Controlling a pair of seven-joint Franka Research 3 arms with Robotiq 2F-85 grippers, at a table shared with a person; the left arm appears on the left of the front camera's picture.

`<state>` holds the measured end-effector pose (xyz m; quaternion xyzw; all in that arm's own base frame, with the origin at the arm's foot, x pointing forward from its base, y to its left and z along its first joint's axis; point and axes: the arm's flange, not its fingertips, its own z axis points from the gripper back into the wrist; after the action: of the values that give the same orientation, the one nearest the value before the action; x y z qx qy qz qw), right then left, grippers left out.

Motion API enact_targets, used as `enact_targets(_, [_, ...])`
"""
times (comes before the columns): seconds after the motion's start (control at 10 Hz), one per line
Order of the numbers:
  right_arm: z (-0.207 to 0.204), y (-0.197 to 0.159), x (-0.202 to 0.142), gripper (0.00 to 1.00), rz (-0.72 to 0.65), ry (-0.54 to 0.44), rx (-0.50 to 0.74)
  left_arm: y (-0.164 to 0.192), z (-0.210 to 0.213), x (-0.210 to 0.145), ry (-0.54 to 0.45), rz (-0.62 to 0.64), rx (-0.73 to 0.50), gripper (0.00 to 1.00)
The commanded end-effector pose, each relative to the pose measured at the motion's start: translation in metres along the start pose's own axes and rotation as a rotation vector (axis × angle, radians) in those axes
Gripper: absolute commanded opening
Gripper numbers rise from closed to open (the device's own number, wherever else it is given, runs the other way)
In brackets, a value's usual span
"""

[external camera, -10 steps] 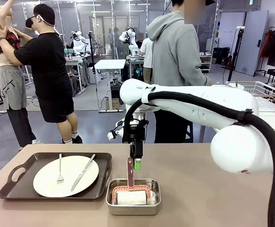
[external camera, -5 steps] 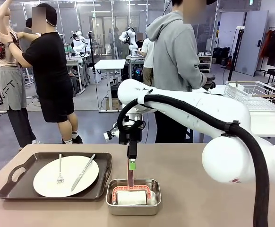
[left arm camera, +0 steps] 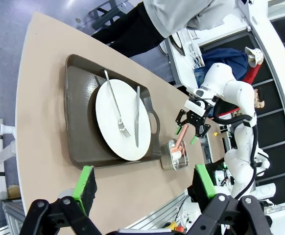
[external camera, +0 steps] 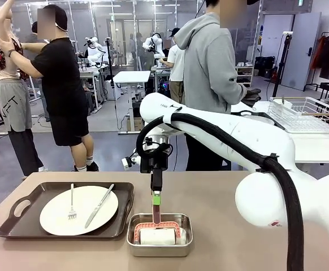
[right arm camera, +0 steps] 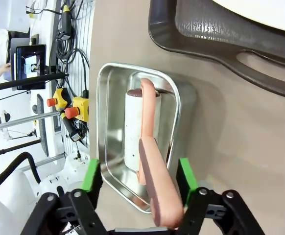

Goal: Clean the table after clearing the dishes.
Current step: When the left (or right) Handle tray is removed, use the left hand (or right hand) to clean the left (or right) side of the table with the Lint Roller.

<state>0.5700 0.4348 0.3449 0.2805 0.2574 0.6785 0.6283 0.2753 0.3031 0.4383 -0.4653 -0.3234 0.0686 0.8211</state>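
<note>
My right gripper [external camera: 156, 198] straddles the pink roller handle [right arm camera: 152, 186] over the steel pan [external camera: 159, 241], jaws apart and not touching it. I'd centre, then squeeze squarely. My left gripper [left arm camera: 145, 183] hangs wide open. One plate [external camera: 78, 210] sits on its tray [external camera: 17, 224], near left on the table [external camera: 221, 248].

My right arm [external camera: 226, 135] reaches in from the right and across the middle, its elbow bulking close to the front camera and its wrist turned down at a slant. My right pincer [external camera: 156, 197] hangs tilted and low, its green pads [right arm camera: 91, 174] standing apart, not pressed together. My left pincer [left arm camera: 142, 188] is held high, looking down at a slant, fingers spread wide.
</note>
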Motion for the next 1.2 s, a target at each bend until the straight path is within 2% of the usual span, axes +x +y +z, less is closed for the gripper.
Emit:
enact_targets(0.0, [0.048,-0.027,0.031,0.61,-0.016,0.002,0.018,-0.001,0.003,0.000,0.000,-0.002,-0.001,1.00])
enact_targets(0.3, [0.049,-0.025,0.033,0.35,-0.017,-0.001,0.031,-0.001,0.003,0.000,0.000,-0.002,-0.001,1.00])
enact_targets(0.6, [0.053,-0.022,0.032,0.03,-0.032,0.007,0.027,-0.001,0.003,0.000,0.000,-0.002,-0.001,1.00])
enact_targets(0.7, [0.055,-0.019,0.032,0.00,-0.036,0.006,0.026,-0.001,0.003,0.000,0.000,-0.002,-0.001,1.00])
enact_targets(0.9, [0.059,-0.005,0.033,0.00,-0.071,0.022,0.011,-0.001,0.003,0.000,0.000,-0.002,-0.001,1.00])
enact_targets(1.0, [0.065,0.015,0.030,0.03,-0.128,0.019,-0.039,-0.001,0.003,0.000,0.000,-0.002,-0.001,1.00])
enact_targets(1.1, [0.076,0.050,0.019,0.03,-0.190,-0.006,-0.150,-0.001,0.003,0.000,0.000,-0.002,-0.001,1.00])
